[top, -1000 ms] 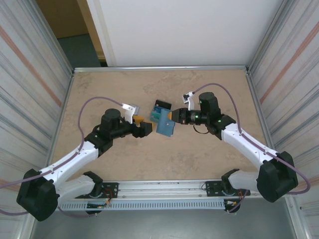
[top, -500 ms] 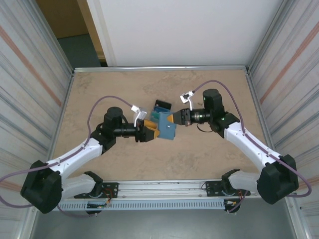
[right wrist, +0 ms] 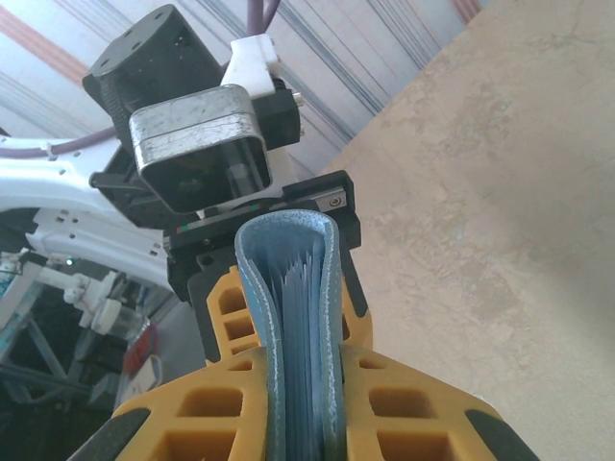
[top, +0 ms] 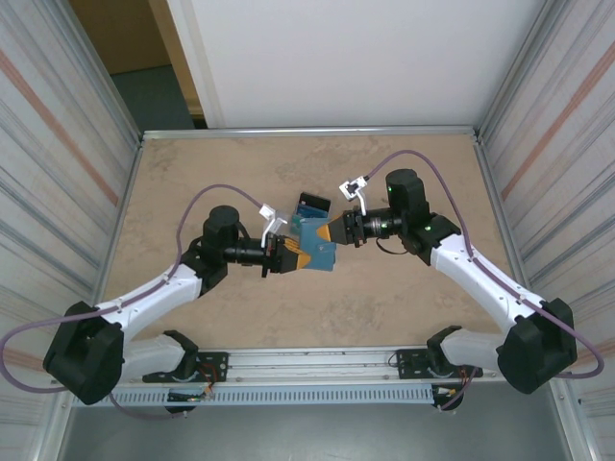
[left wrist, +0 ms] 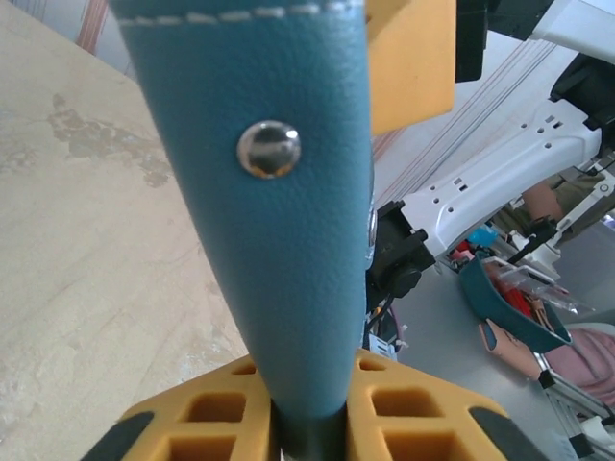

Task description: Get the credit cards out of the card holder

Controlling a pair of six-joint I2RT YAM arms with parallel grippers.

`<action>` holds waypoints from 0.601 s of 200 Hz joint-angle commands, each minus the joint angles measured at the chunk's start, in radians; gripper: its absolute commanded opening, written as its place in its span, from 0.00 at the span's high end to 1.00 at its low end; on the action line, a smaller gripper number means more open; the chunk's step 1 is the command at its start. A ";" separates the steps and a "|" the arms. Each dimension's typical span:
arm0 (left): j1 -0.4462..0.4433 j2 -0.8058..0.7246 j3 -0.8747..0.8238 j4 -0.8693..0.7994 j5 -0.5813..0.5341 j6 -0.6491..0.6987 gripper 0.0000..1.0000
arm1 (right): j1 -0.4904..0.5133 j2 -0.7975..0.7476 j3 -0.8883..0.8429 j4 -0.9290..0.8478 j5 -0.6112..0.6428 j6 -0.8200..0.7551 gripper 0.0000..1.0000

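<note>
The card holder [top: 317,246], teal-blue and folded shut, is held in the air over the middle of the table, between both grippers. My left gripper [top: 292,255] is shut on its left end; in the left wrist view the holder [left wrist: 274,221] rises from between the yellow fingers [left wrist: 207,423], showing a metal snap stud. My right gripper [top: 335,231] is shut on the opposite end. The right wrist view shows the holder [right wrist: 258,279] edge-on between its fingers [right wrist: 404,413], with thin layered edges inside the fold. I cannot tell credit cards from pocket edges there.
A small clear tray with a black end [top: 309,205] lies on the table just behind the holder. Metal walls close the table on the left and right, and a rail [top: 317,363] runs along the near edge between the arm bases.
My left gripper moved right to the card holder and closed on its left end. The right gripper kept its grip and shifted the holder slightly left.
</note>
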 commanded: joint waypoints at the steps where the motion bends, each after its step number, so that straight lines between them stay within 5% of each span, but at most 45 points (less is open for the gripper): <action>1: -0.006 0.000 0.003 0.054 -0.010 0.000 0.90 | 0.010 -0.005 0.051 -0.014 -0.007 -0.018 0.89; 42: -0.006 -0.046 0.006 -0.069 -0.158 0.055 0.96 | 0.012 -0.067 0.058 -0.102 0.270 0.003 0.52; 95: -0.006 -0.103 -0.006 -0.141 -0.437 0.052 0.98 | 0.112 -0.185 0.011 -0.183 0.791 0.104 0.51; 120: -0.007 -0.106 -0.010 -0.132 -0.524 0.023 0.99 | 0.193 -0.176 0.027 -0.230 0.915 0.128 0.55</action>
